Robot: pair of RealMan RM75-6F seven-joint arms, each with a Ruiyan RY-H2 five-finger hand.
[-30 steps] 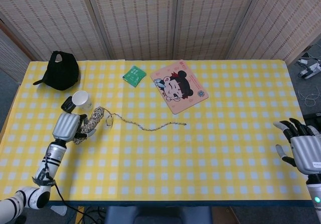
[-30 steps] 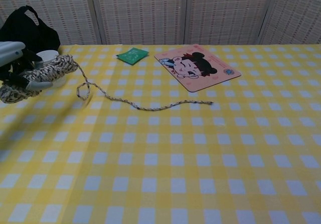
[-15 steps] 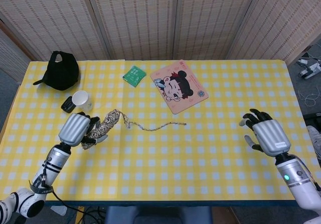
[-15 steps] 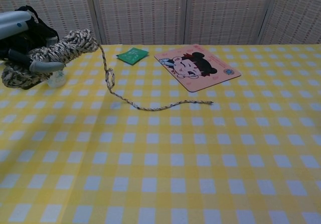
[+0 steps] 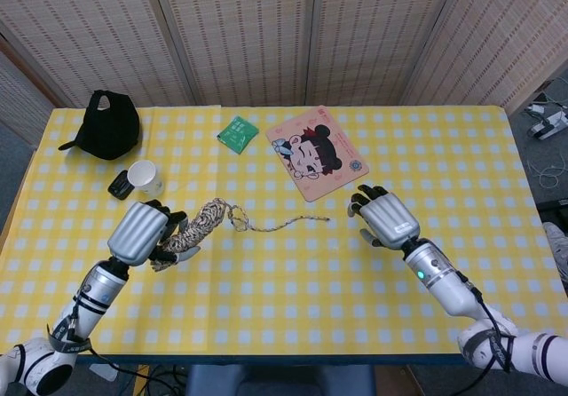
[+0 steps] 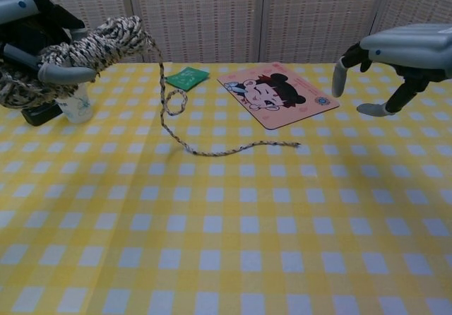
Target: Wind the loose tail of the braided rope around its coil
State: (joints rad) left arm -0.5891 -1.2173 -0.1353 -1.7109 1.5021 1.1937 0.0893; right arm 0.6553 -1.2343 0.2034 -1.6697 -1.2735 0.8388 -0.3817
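Above the table, left hand [image 6: 32, 29] lifted its gripped coil [image 6: 85, 50] higher; empty spread right hand [image 6: 395, 57] approached.

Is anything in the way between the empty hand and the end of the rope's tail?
Nothing visible. The right hand hovers open just right of the tail's end, with only bare tablecloth between them. The cartoon mat lies behind that gap, not in it. The left hand holds the coil up.

Nothing legible here, honestly. The pink cartoon mat [image 5: 317, 153] and green packet [image 5: 237, 133] carry print, but it's too small to read.
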